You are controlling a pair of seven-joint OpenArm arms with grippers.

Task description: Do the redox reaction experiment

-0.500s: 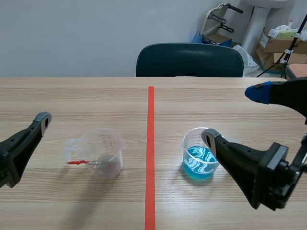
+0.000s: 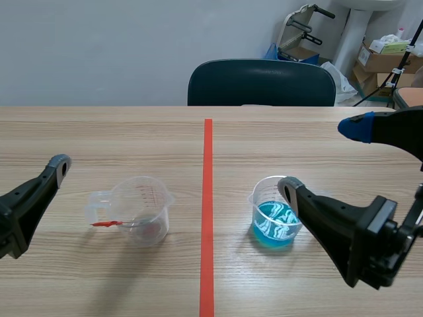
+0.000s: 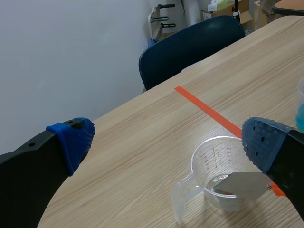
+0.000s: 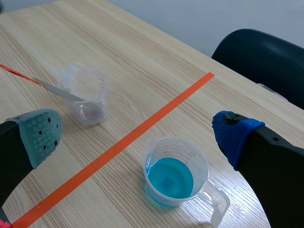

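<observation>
Nothing has visibly shifted on my table [image 2: 106, 132] since half a second ago: both arms and both beakers sit where they were.

Red graduation marks run up the wall of the clear measuring beaker [image 2: 142, 208], but they are too small for me to read. I can make out no brand or label on either vessel, nor on the cardboard boxes [image 2: 383, 56] in the far corner.

My left gripper [image 3: 168, 142] stands wide open and holds nothing. Its blue dotted pads [image 3: 71, 142] are spread far apart. The clear beaker lies ahead of it, close by one finger, which hides part of the rim in the left wrist view. A thin metal spatula with a red handle [image 2: 109, 224] leans in that beaker, handle end over the rim beside the beaker's own handle.

My right gripper [image 4: 137, 135] is equally wide and equally empty, one pad grey-green, the other blue. The beaker of blue liquid [image 2: 274, 221] sits on the table between and ahead of its spread fingers. In the right wrist view it touches neither pad. In the scene view one fingertip overlaps the rim.

The two beakers stand on either side of the orange-red tape line [image 2: 207, 198]: the clear one on my left, the blue one on my right. A dark blue chair [image 2: 261, 82] is drawn up at the far edge.
</observation>
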